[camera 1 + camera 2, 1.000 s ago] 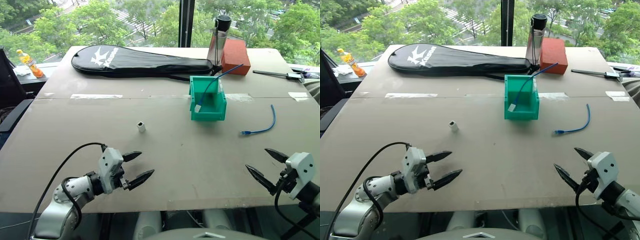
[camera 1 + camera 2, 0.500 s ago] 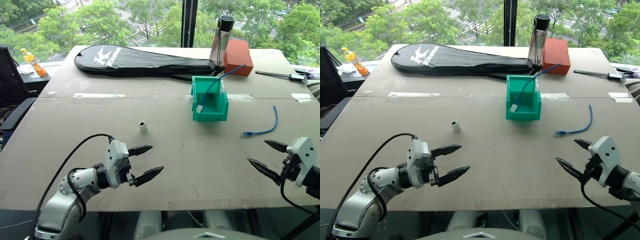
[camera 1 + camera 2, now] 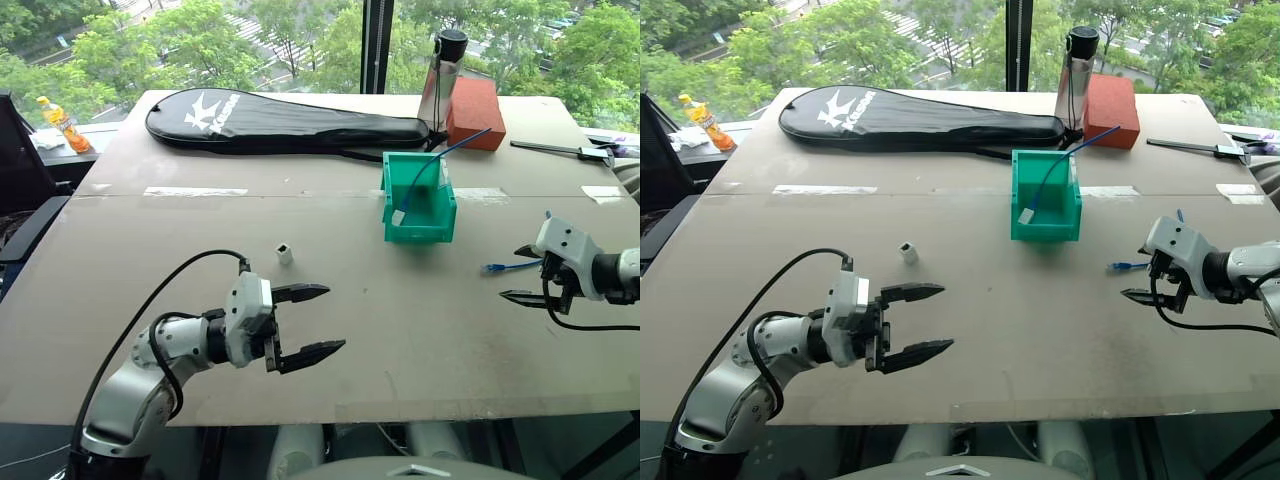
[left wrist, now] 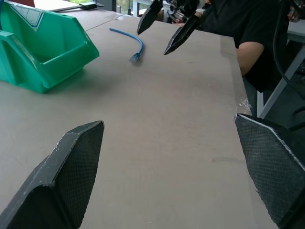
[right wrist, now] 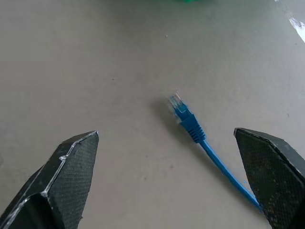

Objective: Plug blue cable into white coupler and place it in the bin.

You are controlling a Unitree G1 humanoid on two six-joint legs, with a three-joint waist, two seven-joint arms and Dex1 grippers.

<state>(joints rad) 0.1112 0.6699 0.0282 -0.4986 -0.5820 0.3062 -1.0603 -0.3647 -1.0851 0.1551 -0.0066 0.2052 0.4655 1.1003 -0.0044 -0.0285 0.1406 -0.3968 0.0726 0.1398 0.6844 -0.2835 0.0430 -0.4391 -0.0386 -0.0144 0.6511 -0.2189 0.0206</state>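
The blue cable (image 3: 513, 265) lies curved on the table's right side, its near plug (image 5: 183, 114) pointing toward the middle. My right gripper (image 3: 510, 272) hangs open just above that plug, one finger on either side, touching nothing. The white coupler (image 3: 284, 253) stands alone left of centre. Nearer the front edge and to the coupler's right, my left gripper (image 3: 335, 319) is open and empty, pointing right. The teal bin (image 3: 420, 232) sits behind the centre, and the left wrist view has it (image 4: 43, 52) beside the right gripper (image 4: 153, 41).
A second blue cable (image 3: 432, 168) with a white end block leans in the bin. A black racket case (image 3: 280, 120), a clear bottle (image 3: 440, 75) and a red block (image 3: 474, 112) line the far edge. A person's arm (image 4: 248, 52) shows beyond the table.
My right gripper has moved forward from the front edge, tipped down and come over the blue cable's plug. My left gripper has shifted right and slightly up. Both stay open.
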